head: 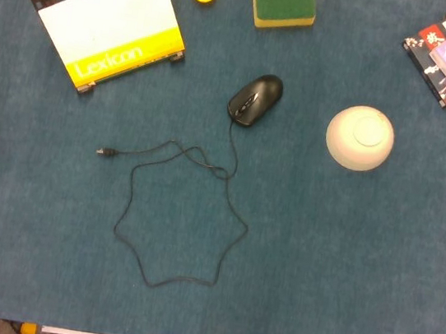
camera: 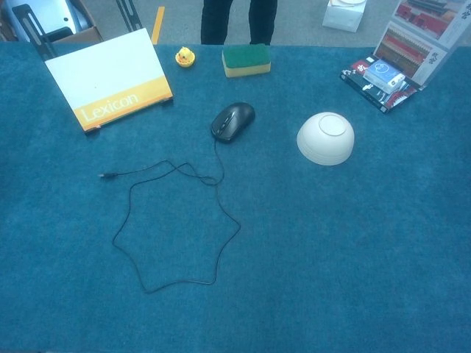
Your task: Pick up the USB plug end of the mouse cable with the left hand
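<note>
Neither hand shows in the head or chest view, so what the fingers are doing cannot be told. The USB plug [head: 102, 151] lies flat on the blue bench [head: 357, 277], left of centre, below the Lexicon book [head: 113, 29] on its stand. Its cable [head: 180, 236] wanders right, drops into a wide wavy loop, then climbs to the black mouse [head: 256, 98]. An upturned white bowl [head: 360, 137] sits well right of the mouse.

Black mouse [head: 256, 99], white bowl [head: 360, 137], green-yellow sponge [head: 284, 5]
</note>
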Available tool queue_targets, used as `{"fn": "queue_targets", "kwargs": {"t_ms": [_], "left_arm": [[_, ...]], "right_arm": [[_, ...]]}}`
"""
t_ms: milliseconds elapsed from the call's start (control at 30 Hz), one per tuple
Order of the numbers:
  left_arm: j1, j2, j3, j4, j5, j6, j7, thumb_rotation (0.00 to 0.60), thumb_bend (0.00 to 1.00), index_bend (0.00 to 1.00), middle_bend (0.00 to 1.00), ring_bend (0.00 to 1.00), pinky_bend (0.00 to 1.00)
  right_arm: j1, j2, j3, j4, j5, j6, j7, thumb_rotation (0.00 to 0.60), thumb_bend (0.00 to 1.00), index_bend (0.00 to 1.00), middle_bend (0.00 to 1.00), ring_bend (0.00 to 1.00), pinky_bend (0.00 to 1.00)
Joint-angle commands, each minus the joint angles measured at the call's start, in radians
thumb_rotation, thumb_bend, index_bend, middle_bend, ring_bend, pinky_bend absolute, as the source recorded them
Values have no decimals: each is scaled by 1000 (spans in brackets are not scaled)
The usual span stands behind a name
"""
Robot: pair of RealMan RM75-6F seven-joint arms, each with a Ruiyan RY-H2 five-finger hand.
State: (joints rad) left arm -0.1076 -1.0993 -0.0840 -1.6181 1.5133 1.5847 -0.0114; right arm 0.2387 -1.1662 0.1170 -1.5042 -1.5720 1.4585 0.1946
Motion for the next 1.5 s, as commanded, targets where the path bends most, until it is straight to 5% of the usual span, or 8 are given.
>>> {"fn": "queue_targets", "kwargs": {"t_ms": [33,300,667,867,1500], "left_arm": [[-17,2,10,-11,12,-36,8,600,244,526,475,332,493],[-84,-2,33,-49,58,-151,32,600,242,413,403,291,474],[-192,-59,45,-51,52,-338,82,600,245,360,126,49,186],[-232,-102,39,-9,38,-387,68,600,245,360,30,0,111],[-300,-241,54,162,13,-468,32,600,246,380,15,0,99]], "right_arm": [[-8,-1,4,-7,7,15,-12,600,150,513,305,201,113],[-33,53,35,-96,22,78,-102,600,146,513,305,201,114],[-8,141,85,-165,62,49,-127,600,146,513,305,201,114],[-12,140,79,-168,62,49,-135,600,146,513,305,201,114],[-13,131,77,-145,67,49,-118,600,146,513,305,201,114]]}}
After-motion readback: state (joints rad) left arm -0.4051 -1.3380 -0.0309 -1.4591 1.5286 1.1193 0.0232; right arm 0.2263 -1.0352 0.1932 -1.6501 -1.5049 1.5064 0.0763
